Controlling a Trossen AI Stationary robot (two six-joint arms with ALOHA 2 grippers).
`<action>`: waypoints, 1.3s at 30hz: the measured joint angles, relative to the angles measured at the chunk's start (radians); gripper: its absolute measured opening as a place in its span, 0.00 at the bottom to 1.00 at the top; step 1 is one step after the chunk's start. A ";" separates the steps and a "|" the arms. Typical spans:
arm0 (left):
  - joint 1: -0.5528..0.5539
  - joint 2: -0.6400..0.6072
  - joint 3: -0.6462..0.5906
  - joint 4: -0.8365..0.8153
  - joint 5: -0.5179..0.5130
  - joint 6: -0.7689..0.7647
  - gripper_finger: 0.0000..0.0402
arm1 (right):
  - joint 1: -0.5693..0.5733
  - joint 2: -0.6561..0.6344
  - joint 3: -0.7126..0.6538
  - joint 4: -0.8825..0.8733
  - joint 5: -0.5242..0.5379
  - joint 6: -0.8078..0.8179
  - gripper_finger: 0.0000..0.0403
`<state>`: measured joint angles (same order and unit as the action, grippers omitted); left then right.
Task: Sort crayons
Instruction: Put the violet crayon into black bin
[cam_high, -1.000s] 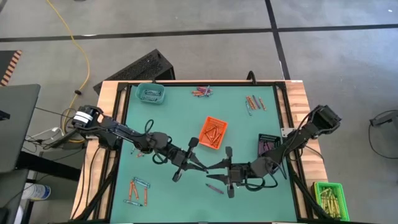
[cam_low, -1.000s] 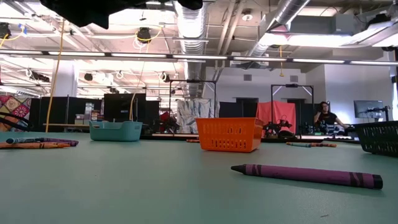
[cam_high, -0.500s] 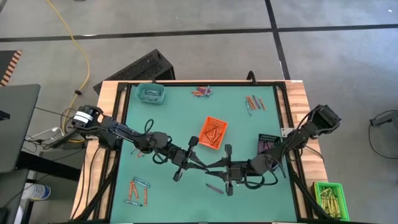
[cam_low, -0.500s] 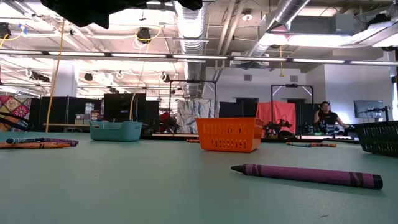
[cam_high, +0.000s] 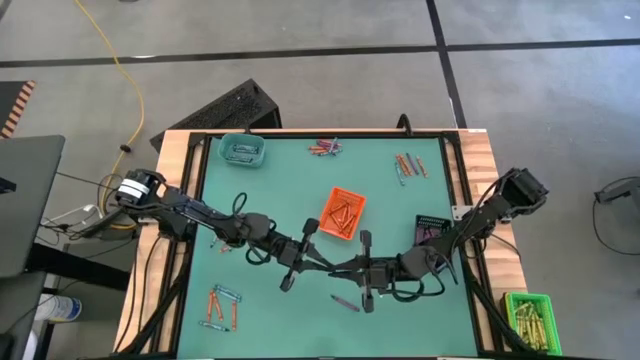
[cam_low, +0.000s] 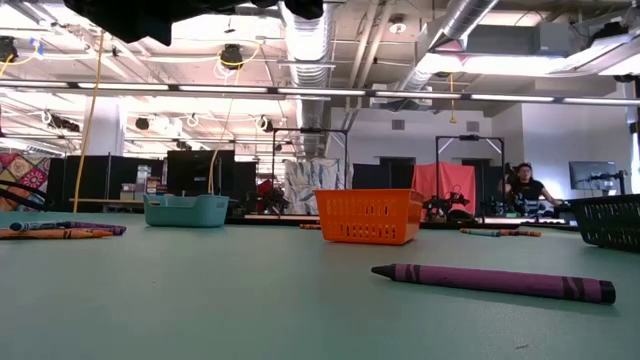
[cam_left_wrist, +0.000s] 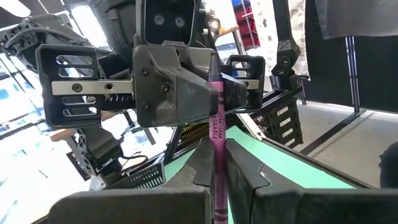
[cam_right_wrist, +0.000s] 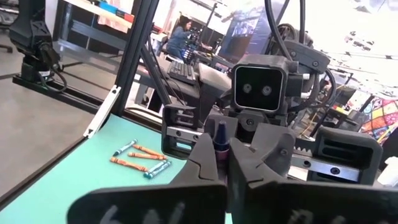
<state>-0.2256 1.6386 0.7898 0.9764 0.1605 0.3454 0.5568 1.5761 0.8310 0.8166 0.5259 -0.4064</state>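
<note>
**Both tools meet on one purple crayon above the table's middle**

While the two arms reach toward each other over the near-middle of the table (cam_high: 260, 200), the left tool (cam_high: 322, 265) and the right tool (cam_high: 352, 268) sit tip to tip. Between them runs a purple crayon (cam_left_wrist: 216, 134), clenched in the left tool's fingers (cam_left_wrist: 200, 163) at one end and pinched by the right tool's fingers (cam_right_wrist: 204, 163) at the other, as both wrist views show.

A second purple crayon (cam_high: 345, 302) lies flat on the mat near the table's front edge, just in front of the tools. More crayons lie in loose groups: one near the front left corner (cam_high: 221, 306), one at the middle of the far edge (cam_high: 324, 148), one near the far right corner (cam_high: 409, 165).

An orange tray (cam_high: 343, 212) stands near the table's centre with orange crayons in it. A teal tray (cam_high: 241, 150) sits at the far left corner, a dark tray (cam_high: 432, 232) by the right edge. A green bin (cam_high: 530, 316) of yellow sticks stands off the table's front right corner.
</note>
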 joint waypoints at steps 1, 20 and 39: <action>0.000 0.000 0.000 0.000 -0.001 0.000 0.02 | 0.000 0.000 0.000 0.000 0.001 0.007 0.01; -0.009 -0.001 0.000 -0.407 -0.158 -0.170 0.41 | 0.073 -0.126 0.000 -0.691 0.503 0.680 0.00; -0.190 -0.001 -0.055 -0.472 -0.202 -0.168 0.42 | 0.188 -0.335 0.000 -2.035 0.148 2.085 0.00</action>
<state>-0.4155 1.6375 0.7349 0.5041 -0.0414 0.1778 0.7451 1.2409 0.8310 -1.2182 0.6742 1.6790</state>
